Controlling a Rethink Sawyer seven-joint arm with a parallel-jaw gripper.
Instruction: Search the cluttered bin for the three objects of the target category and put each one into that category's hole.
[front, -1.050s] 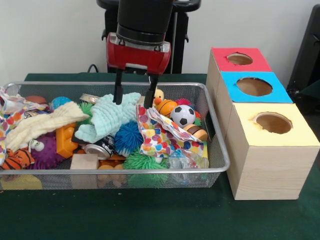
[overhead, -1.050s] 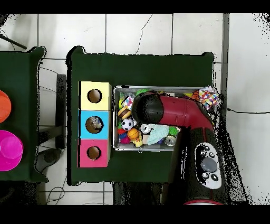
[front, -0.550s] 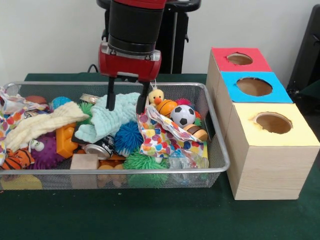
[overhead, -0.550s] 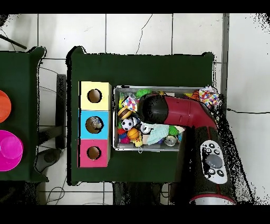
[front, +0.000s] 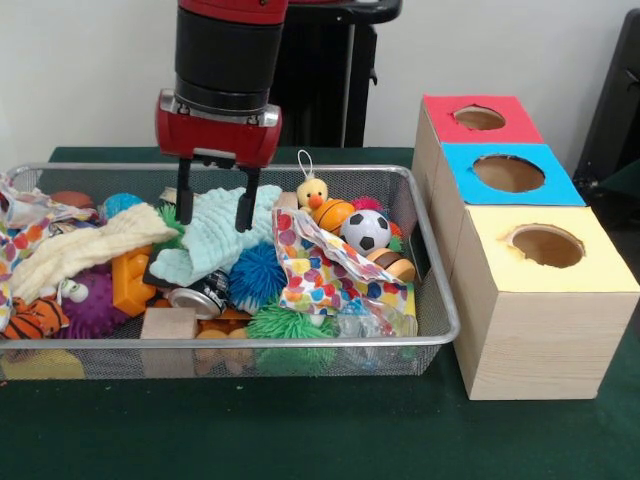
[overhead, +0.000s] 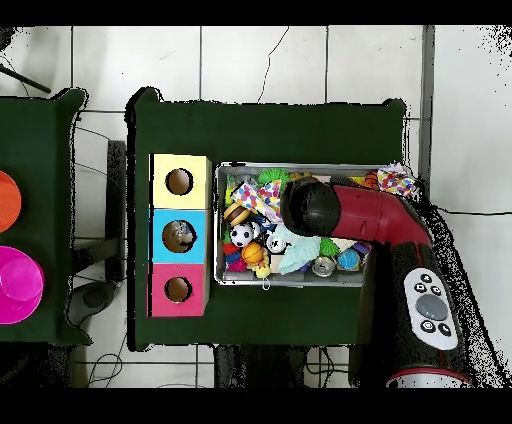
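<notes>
Red and black, the gripper (front: 212, 207) hangs over the wire bin (front: 437, 300), its two dark fingers (front: 244, 210) apart and holding nothing. The tips are still well above the pile, in front of the mint-green cloth (front: 215, 235). This cloth lies on top of the pile near the middle of the bin. Just beside it to the right there is a yellow duck (front: 313, 191), an orange ball (front: 332, 214) and a soccer ball (front: 365, 230). A cream cloth (front: 85, 250) lies at the left, and a blue spiky ball (front: 257, 275) below the mint-green one. At the right of the bin stand three wooden boxes, each with a round hole: red (front: 478, 118), blue (front: 509, 173) and yellow (front: 546, 246). In the overhead view the arm (overhead: 352, 212) covers much of the bin
</notes>
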